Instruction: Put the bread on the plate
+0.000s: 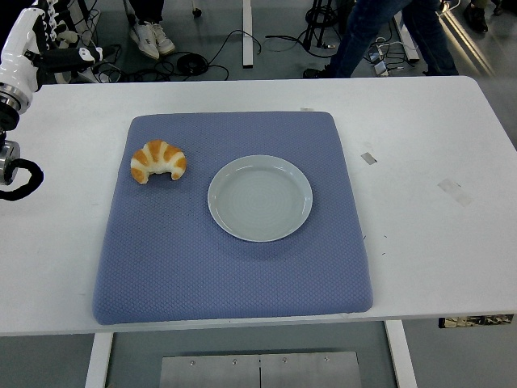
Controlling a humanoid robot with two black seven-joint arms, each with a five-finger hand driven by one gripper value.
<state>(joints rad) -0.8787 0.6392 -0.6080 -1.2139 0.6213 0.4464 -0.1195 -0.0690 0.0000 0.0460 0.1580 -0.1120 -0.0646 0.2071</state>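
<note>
On the white bench we record one blue mat, square with rounded corners, lying flat and covering the middle of the surface. On the mat we list one pale plate, round and bare, set near the mat's centre. We also list one piece of bread, a golden crescent roll with paler stripes, lying on the mat to the left of the plate and a little farther back, close to the plate but not touching it. At the far left edge we note the left hand, white and black, raised near the bench's back corner, well apart from the bread; it holds nothing, and we cannot tell how its fingers are set. Two small pieces of tape sit on the bare bench right of the mat. Beyond the far edge we see a person's legs and cables on the floor.
</note>
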